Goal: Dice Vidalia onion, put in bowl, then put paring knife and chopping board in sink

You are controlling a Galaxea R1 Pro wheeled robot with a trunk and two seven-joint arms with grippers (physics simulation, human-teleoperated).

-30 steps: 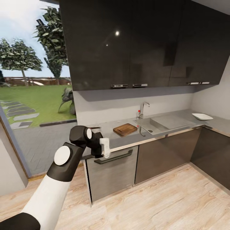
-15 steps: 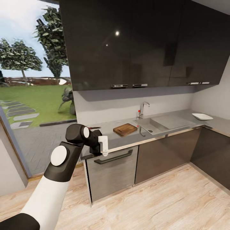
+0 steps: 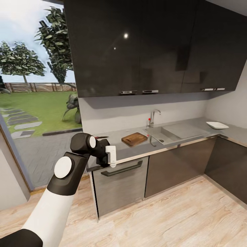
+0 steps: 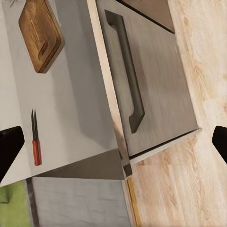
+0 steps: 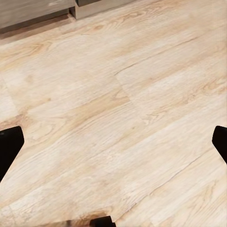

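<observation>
The robot stands back from the counter (image 3: 137, 145), so this reads as the approach before the first step, with the onion yet to be fetched from the sink (image 3: 164, 134). In the head view the left tool (image 3: 111, 158) hangs at about 8 o'clock from the chopping board (image 3: 134, 139), over the near left end of the counter and above the drawer with the dark bar handle (image 3: 121, 168). Its white fingers (image 3: 112, 155) point down and hold nothing; the left wrist view shows the dark fingertips at the two side edges with bare space between, so the jaws stand apart. The right wrist view looks down on the wooden floor (image 5: 118, 104), and the right tool (image 5: 113, 142) is likewise spread wide and empty. The paring knife (image 4: 35, 139) lies flat on the counter's left end, well apart from the board, which sits just beside the sink at its 9 o'clock. The bowl (image 3: 216, 125) rests far off at the sink's 3 o'clock, near the corner. No onion can be made out in the basin from here. The next move likely calls for bringing the base closer to the sink, so an arm can reach down into the basin.
</observation>
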